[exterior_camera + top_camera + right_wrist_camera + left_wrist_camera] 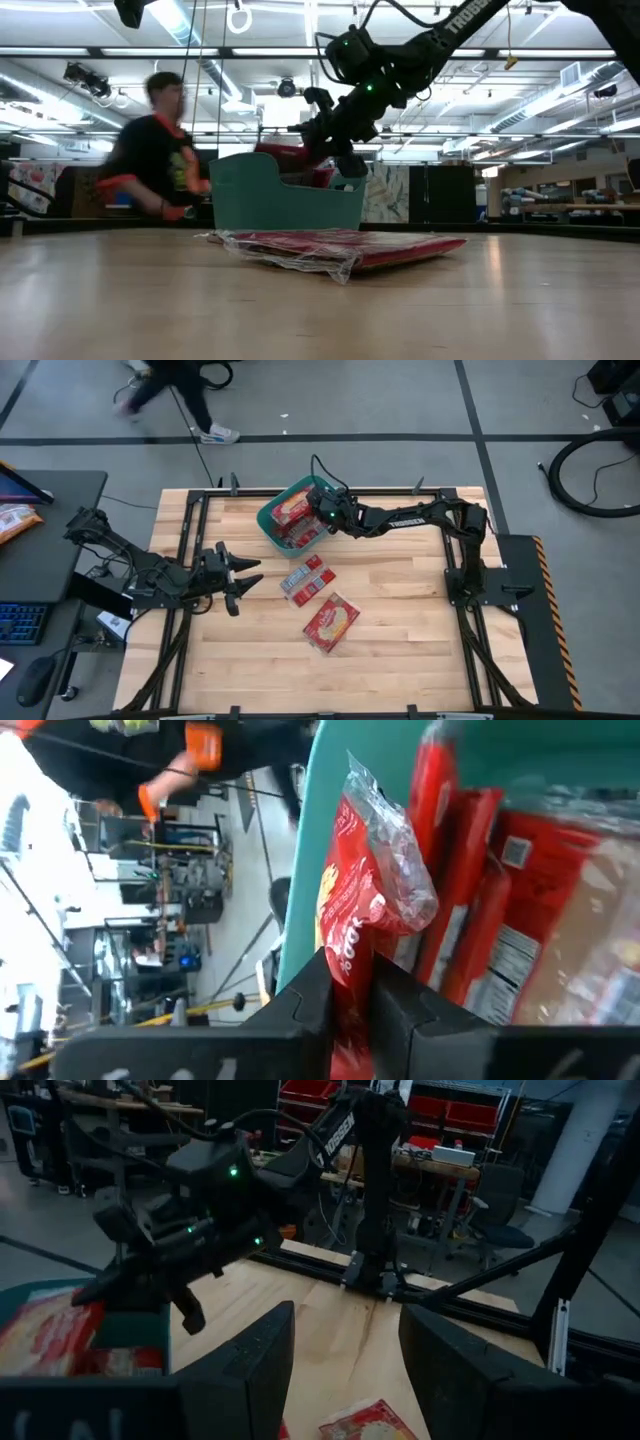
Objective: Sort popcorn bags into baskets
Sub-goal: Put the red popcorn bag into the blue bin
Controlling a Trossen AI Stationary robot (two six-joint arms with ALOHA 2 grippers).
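Packet in right claw, over tub

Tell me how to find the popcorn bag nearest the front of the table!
Start at the teal tub at the back of the wooden table. Come forward past the first loose bag to the second bag, which lies flat and alone. It is red with a cream panel, while its neighbour shows a pale label.

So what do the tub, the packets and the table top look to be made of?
Tub: apparently moulded plastic, plain teal, smooth rolled rim. Packets: glossy crinkled plastic film, judging by the shiny wrinkles on the packet in the right gripper. Table top: pale wood, visible grain and plank seams.
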